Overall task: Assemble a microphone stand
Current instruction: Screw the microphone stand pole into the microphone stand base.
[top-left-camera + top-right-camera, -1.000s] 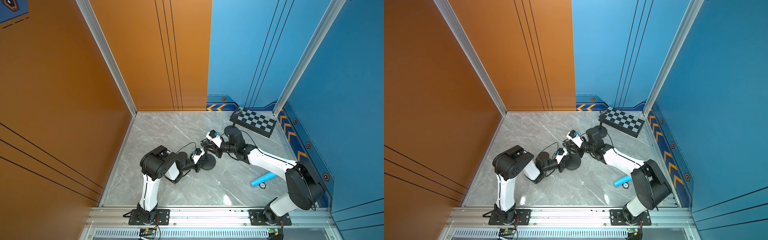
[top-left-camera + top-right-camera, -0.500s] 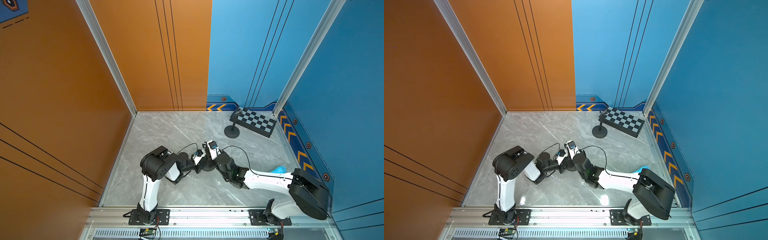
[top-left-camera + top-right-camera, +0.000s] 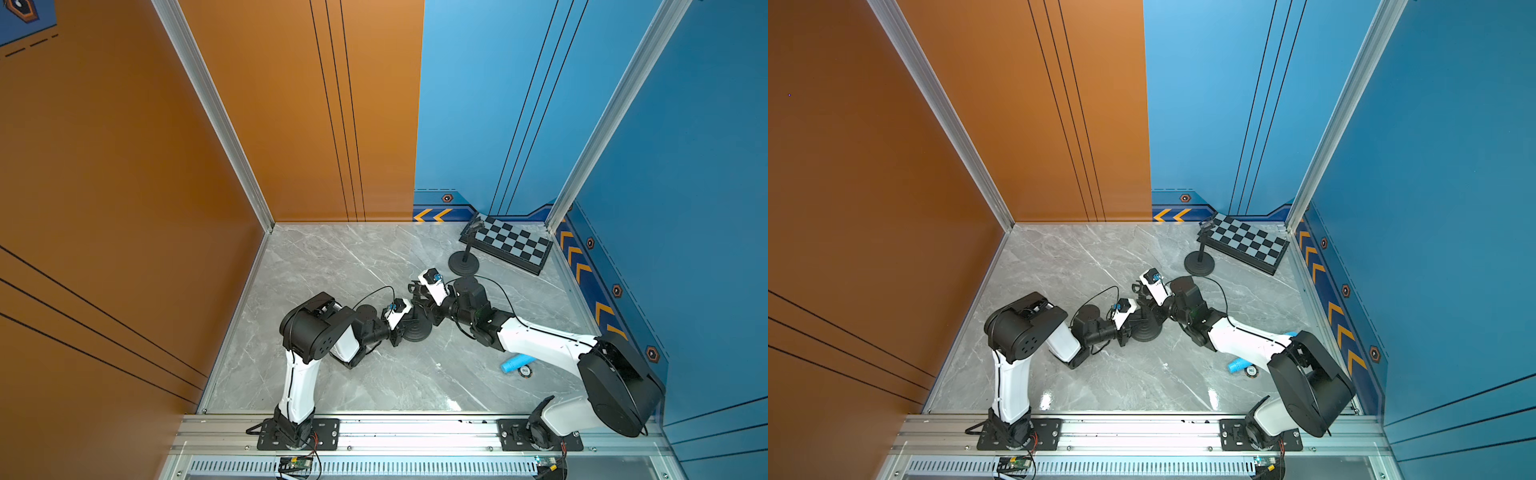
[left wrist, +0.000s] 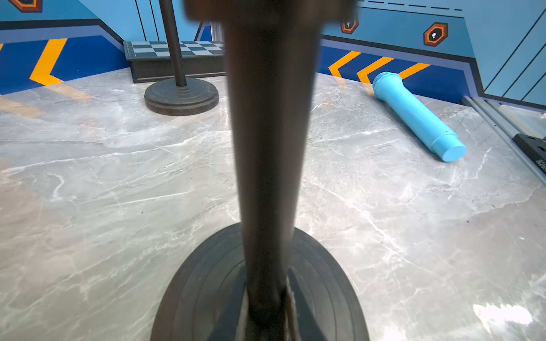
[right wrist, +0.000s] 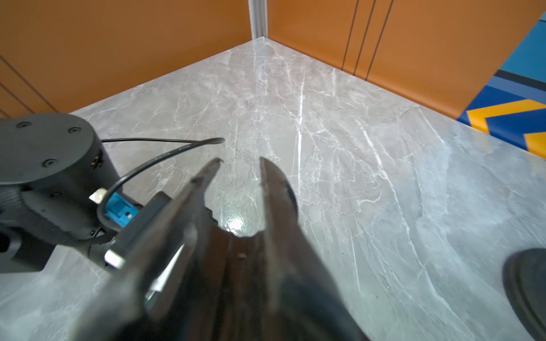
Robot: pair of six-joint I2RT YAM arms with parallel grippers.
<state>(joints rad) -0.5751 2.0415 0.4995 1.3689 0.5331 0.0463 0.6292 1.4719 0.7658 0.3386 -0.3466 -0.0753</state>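
Located the black round ribbed base of the microphone stand flat on the grey marble-patterned tabletop, near mid-table. Found the thin black metal pole seated upright in the centre of that base. Confirmed the left gripper clamped on the pole just above the base, jaws drawn tight against both sides of it. Found the right gripper at the top of the same pole in both top views. Recorded a dark two-pronged fork-shaped part filling the blurred foreground of the right wrist view, prongs pointing away from the camera, bare tabletop visible between them. Could not determine from any view whether the right jaws stood apart or gripped that part.

Identified a bright blue cylindrical plastic microphone lying on its side on the tabletop, well apart from the base and partly under the right arm's white link in both top views. Observed a small round black-and-white disc just beside one end of the microphone. Located a second black stand, with its own round base, upright pole and top clip, standing just in front of a black-and-grey chequered board at the far right corner. Noted orange wall panels on the left and blue wall panels on the right.
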